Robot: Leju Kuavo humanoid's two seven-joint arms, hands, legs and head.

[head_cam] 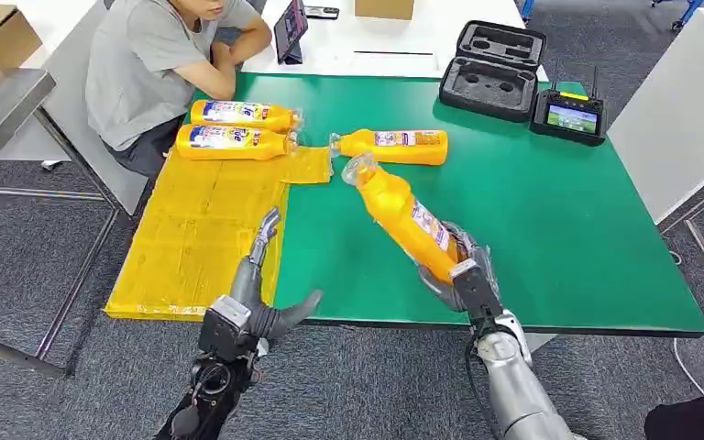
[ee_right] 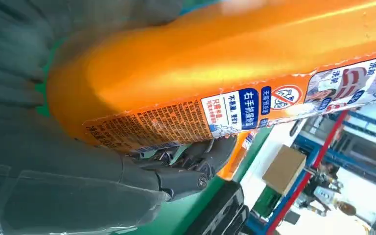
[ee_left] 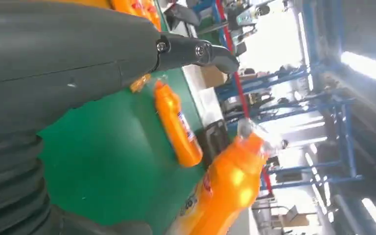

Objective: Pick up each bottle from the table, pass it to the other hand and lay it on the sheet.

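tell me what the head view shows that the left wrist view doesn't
Head view alone: most of the yellow sheet with two bottles lying on it, the seated person, and the right robot hand gripping the held bottle by its base.

Left wrist view alone: blue racking and ceiling lights beyond the table.

Both: the green table, the open left robot hand, the held bottle, and the lying bottle.

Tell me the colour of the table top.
Green table top, clearest in the head view.
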